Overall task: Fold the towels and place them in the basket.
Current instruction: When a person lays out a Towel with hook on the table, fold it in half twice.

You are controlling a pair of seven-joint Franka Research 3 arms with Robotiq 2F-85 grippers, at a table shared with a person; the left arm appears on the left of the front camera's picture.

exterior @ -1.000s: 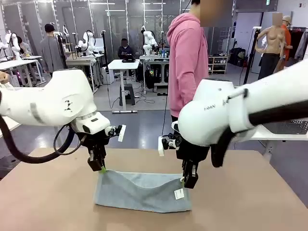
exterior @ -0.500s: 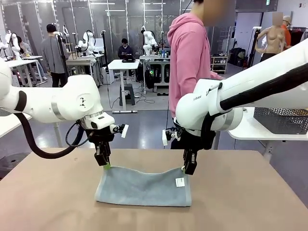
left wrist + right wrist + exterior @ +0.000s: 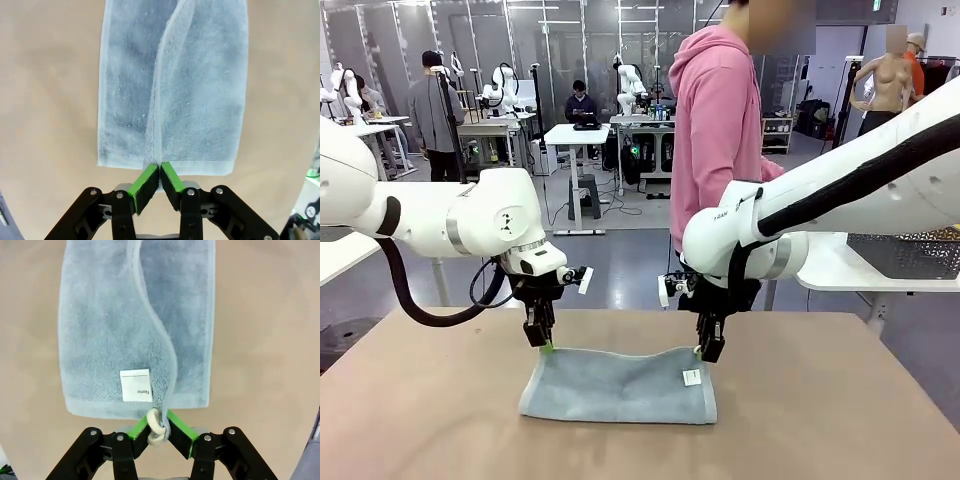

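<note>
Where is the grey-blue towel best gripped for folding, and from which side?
The towel, at its two far corners, from above. That edge is lifted off the table there, so it can be pinched; the left gripper and right gripper are shut on those corners.

Facing you across the tan table stands a person in a pink hoodie. Behind, note a white desk with a seated person beyond it — and a person in grey standing at far left.
</note>
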